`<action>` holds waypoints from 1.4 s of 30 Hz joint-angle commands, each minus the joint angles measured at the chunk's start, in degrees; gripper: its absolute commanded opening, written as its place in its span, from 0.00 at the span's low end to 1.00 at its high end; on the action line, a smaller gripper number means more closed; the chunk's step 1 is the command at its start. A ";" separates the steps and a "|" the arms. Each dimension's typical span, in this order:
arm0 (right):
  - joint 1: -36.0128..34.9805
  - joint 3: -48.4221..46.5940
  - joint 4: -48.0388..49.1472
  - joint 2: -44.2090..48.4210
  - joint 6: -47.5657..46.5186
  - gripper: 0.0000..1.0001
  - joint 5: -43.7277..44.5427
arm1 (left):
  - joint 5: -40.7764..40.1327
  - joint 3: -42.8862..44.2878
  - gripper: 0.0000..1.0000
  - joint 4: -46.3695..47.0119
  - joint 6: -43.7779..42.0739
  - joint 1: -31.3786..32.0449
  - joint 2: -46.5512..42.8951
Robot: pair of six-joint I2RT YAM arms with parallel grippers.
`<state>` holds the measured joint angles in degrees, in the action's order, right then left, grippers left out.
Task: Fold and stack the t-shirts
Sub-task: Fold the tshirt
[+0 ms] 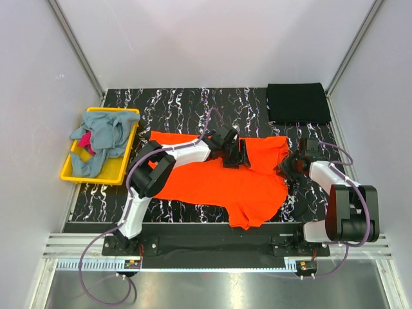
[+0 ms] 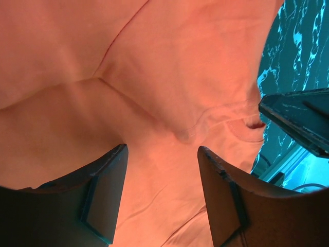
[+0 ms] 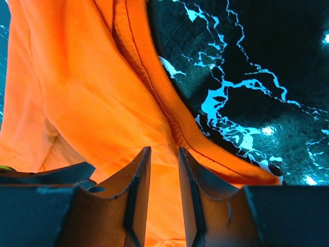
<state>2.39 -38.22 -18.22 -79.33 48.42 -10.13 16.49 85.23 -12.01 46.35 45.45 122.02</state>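
The right gripper's (image 3: 163, 154) narrow fingers are closing at the orange t-shirt's collar edge, likely to anchor it. The left gripper (image 2: 162, 154) hangs wide and empty over the shirt, spread mid-table.

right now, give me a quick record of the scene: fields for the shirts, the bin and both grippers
orange t-shirt: spread out mid-table, not yet folded
black t-shirt: folded, far right corner of the table
yellow bin: left side, holds a crumpled grey-blue shirt and a magenta shirt
left gripper: open over the orange t-shirt, holding nothing
right gripper: jaws narrow at the orange t-shirt's ribbed edge, grip unclear
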 commanded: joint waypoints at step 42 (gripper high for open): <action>-0.90 5.25 -1.65 15.96 3.52 0.00 -3.05 | 1.35 11.10 0.00 -15.41 -5.04 -2.30 -2.57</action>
<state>1.87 -34.15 -19.27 -65.34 51.07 -12.08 18.35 95.70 -26.04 43.24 43.68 124.84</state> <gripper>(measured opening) 0.011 0.009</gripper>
